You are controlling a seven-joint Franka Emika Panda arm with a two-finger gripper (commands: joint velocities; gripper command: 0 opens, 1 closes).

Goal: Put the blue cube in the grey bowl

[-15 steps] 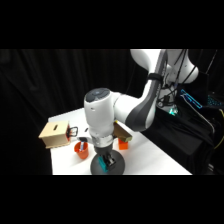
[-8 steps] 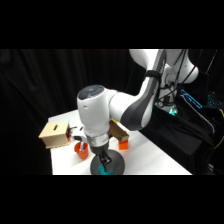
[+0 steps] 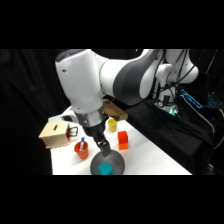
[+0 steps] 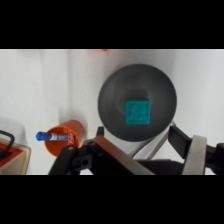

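The blue cube [image 4: 136, 112] lies flat on the floor of the grey bowl [image 4: 111, 90], near its middle. In the side view the cube [image 3: 105, 168] shows inside the bowl [image 3: 118, 160] at the table's front edge. My gripper [image 3: 103, 148] hangs well above the bowl's back rim, apart from the cube. In the wrist view the gripper [image 4: 152, 152] is open, its two fingers standing wide at the bowl's near rim with nothing between them.
An orange cup [image 3: 81, 149] holding a blue-capped item stands left of the bowl, and it also shows in the wrist view [image 4: 64, 139]. An orange block [image 3: 123, 140] and a yellow cup [image 3: 112, 125] stand behind the bowl. A wooden box [image 3: 55, 134] sits at the left.
The arm has risen, lifting the gripper off the bowl. The blue cube now shows lying free in the bowl.
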